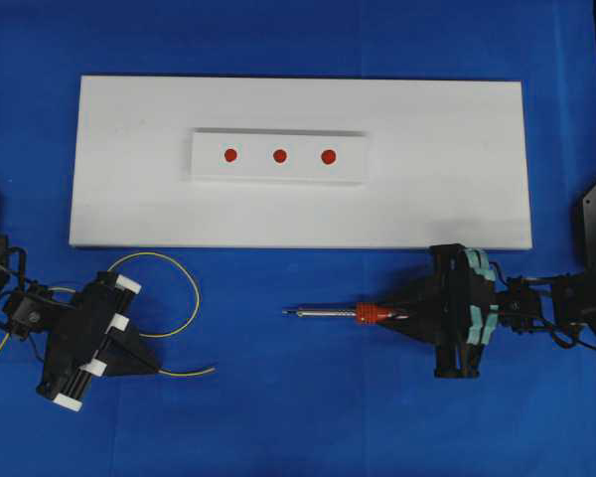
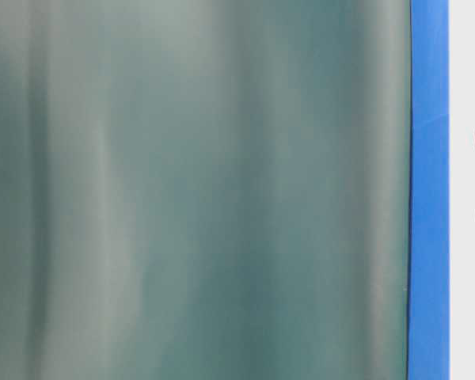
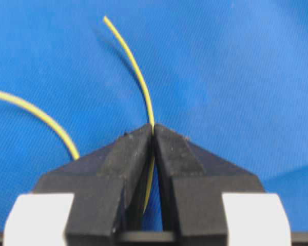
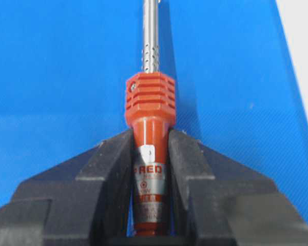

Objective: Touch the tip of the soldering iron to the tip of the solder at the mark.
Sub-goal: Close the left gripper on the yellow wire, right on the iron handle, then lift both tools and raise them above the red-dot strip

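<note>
Both pickups look done, and the carry to a mark appears to be the step now in hand. The left pincer is pinching the solder a little back from its free end, near the front left corner of the blue worktop; the tip of the solder is sticking out ahead of the jaws. The right pincer is clamping the soldering iron by its red-orange handle, toward the front right, with the tip of the soldering iron pointing left.

Next, both arms probably need to be lifting and converging over the white board, bringing the two tips together at one of the red marks. The thin wire will likely be flexing, so slow travel seems wise.

Which mark is meant is unclear. The table-level view is being blocked by a blurred grey-green surface, and the iron's cord is hidden.
</note>
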Tool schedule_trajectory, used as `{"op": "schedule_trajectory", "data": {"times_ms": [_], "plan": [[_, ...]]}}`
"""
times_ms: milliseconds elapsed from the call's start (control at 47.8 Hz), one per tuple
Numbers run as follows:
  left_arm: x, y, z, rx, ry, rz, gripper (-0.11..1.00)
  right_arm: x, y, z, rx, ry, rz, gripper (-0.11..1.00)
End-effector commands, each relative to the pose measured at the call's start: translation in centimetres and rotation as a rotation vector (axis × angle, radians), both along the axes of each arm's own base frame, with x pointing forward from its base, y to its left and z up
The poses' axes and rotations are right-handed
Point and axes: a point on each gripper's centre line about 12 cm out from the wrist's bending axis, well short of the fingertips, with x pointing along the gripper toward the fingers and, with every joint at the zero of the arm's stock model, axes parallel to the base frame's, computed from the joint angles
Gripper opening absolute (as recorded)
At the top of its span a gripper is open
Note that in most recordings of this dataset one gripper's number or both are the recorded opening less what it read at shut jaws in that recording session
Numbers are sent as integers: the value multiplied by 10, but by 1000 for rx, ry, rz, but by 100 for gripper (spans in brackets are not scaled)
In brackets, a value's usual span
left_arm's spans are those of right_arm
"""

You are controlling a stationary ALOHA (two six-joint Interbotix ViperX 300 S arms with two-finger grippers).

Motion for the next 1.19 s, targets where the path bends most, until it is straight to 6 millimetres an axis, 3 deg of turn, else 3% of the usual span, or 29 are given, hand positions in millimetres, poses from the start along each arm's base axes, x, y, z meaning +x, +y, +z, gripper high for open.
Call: {"op": "schedule_trajectory", "data": {"times_ms": [0,482,691,880,984,1173], "plan": [[7,-3,22,-21,-36,4,1,2,4,20,32,-27,18,7],[24,-13,131,35,79,-6,1,2,-7,110,52,95,180,7],[28,-14,144,38,152,21,1,1,-10,136,54,124,234,7],[30,-12,146,23,172,50,1,7,-12,143,32,119,246,7],[35,-1,146,25,180,88,1,10,-24,143,26,150,223,7],[50,40,144,36,233,224,1,19,-54,142,15,243,164,7]]}}
